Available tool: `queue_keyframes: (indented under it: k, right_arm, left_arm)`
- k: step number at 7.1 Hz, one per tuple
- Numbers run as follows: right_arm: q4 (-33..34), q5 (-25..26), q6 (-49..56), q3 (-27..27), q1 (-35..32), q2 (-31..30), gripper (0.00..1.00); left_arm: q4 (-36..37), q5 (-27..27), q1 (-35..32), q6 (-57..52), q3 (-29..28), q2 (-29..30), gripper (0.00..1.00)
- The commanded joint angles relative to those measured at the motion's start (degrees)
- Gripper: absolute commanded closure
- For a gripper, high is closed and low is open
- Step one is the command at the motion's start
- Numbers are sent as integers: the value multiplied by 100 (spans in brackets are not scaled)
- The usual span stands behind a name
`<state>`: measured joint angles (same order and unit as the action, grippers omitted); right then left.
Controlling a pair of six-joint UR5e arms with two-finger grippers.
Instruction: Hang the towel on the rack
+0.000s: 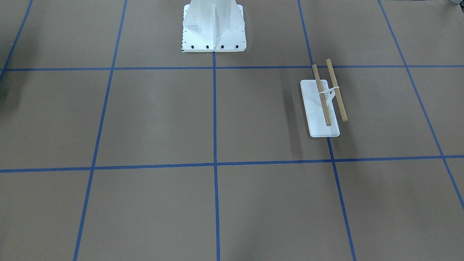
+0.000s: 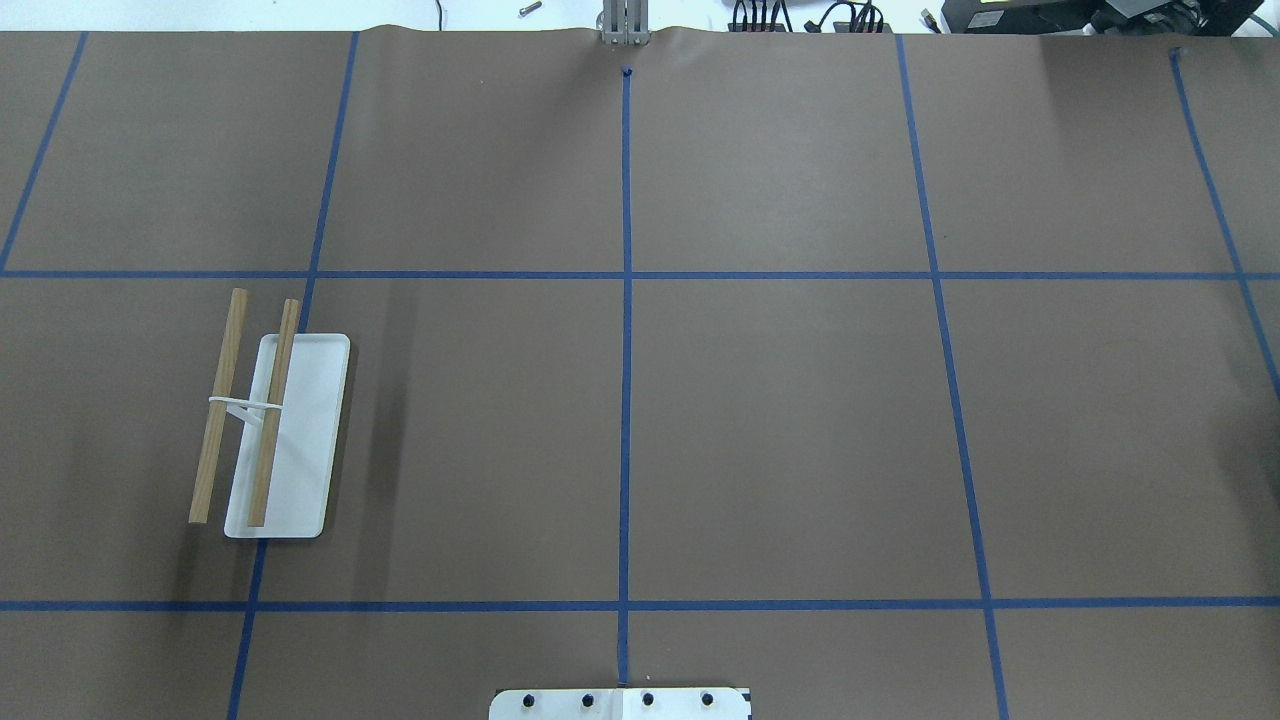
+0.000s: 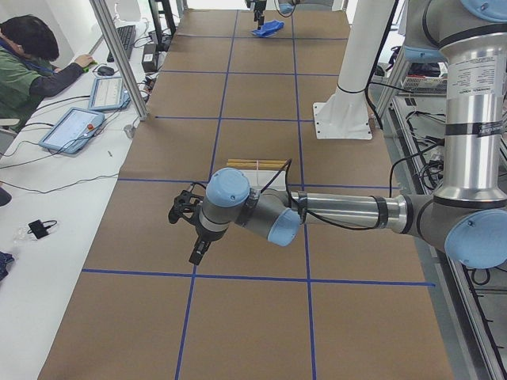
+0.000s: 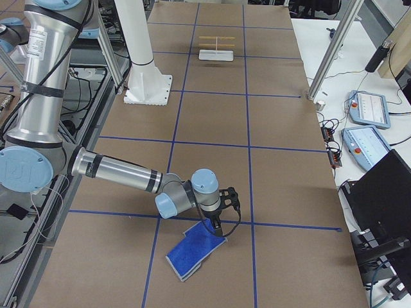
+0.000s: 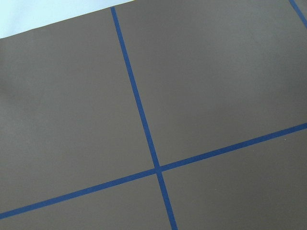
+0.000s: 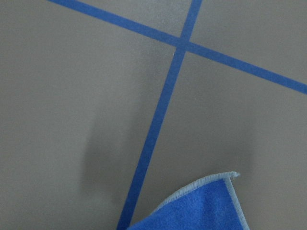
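Observation:
The towel (image 4: 196,250), royal blue with a pale edge, lies crumpled on the table at the robot's right end. One of its corners shows in the right wrist view (image 6: 206,206), and it appears far off in the exterior left view (image 3: 267,29). My right gripper (image 4: 221,215) hangs just above the towel's near corner; I cannot tell if it is open or shut. The rack (image 2: 270,420), two wooden dowels over a white base, stands bare on the left side (image 1: 324,105) (image 3: 257,164) (image 4: 216,48). My left gripper (image 3: 190,231) hovers beside the rack toward the table's left end; its state cannot be told.
The white robot pedestal (image 1: 214,29) (image 2: 620,703) is bolted at the table's near middle. A metal post (image 3: 119,55) and another post (image 4: 334,45) stand at the far edge. An operator (image 3: 24,63) sits by tablets (image 3: 75,131). Blue tape lines grid the brown table.

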<state>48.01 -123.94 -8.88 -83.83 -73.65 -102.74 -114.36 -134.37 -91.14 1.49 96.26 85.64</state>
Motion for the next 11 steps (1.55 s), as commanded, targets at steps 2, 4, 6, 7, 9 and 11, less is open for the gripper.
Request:
queue_keyframes:
  k: [2, 4, 6, 7, 9, 11]
  right_arm:
    - [-185, 141, 141, 33, 428, -123, 0]
    - [-230, 492, 141, 68, 596, -124, 11]
    - [-230, 676, 394, 86, 719, -124, 49]
    - [-230, 678, 422, 86, 720, -124, 60]
    - [-230, 687, 431, 86, 729, -124, 86]
    - [-230, 687, 431, 69, 720, -124, 100]
  left_arm:
    - [-78, -1, 0, 9, -2, -74, 1]
    - [-78, 8, 0, 18, -11, -74, 1]
    - [-78, 8, 0, 18, -11, -83, 1]
    - [-78, 8, 0, 18, -11, -83, 1]
    - [-78, 8, 0, 18, -37, -83, 1]
    - [-78, -1, 0, 18, -46, -83, 1]
